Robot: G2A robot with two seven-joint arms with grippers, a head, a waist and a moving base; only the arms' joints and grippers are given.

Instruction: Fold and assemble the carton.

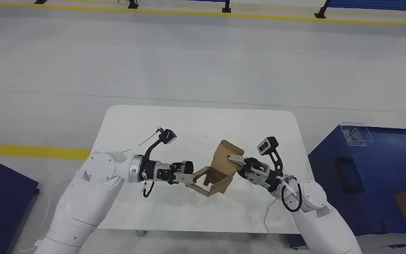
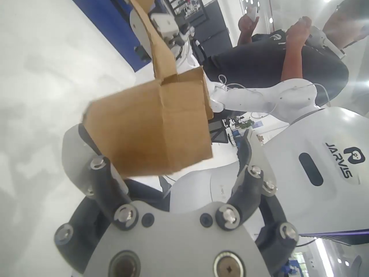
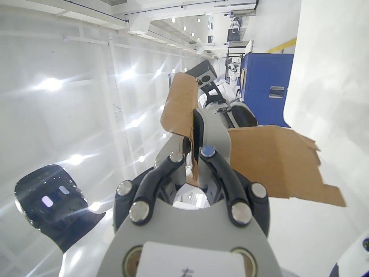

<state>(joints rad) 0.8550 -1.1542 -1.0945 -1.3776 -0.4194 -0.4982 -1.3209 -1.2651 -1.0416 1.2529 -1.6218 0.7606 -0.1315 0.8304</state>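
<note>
A brown carton (image 1: 219, 168), partly unfolded with loose flaps, hangs above the middle of the white table (image 1: 190, 127) between both arms. My right gripper (image 1: 238, 160) is shut on a thin edge of the carton (image 3: 276, 159); in the right wrist view the gripper (image 3: 188, 135) clamps the cardboard between its fingers, with one flap on each side. My left gripper (image 1: 186, 171) stands open at the carton's other end. In the left wrist view the carton (image 2: 150, 128) sits between the gripper's (image 2: 164, 138) spread fingers, close against one finger (image 2: 86, 142).
A blue cabinet (image 1: 361, 184) with a clear plastic box (image 1: 355, 133) on it stands right of the table. Another blue block (image 1: 13, 190) is at the lower left. The far half of the table is bare.
</note>
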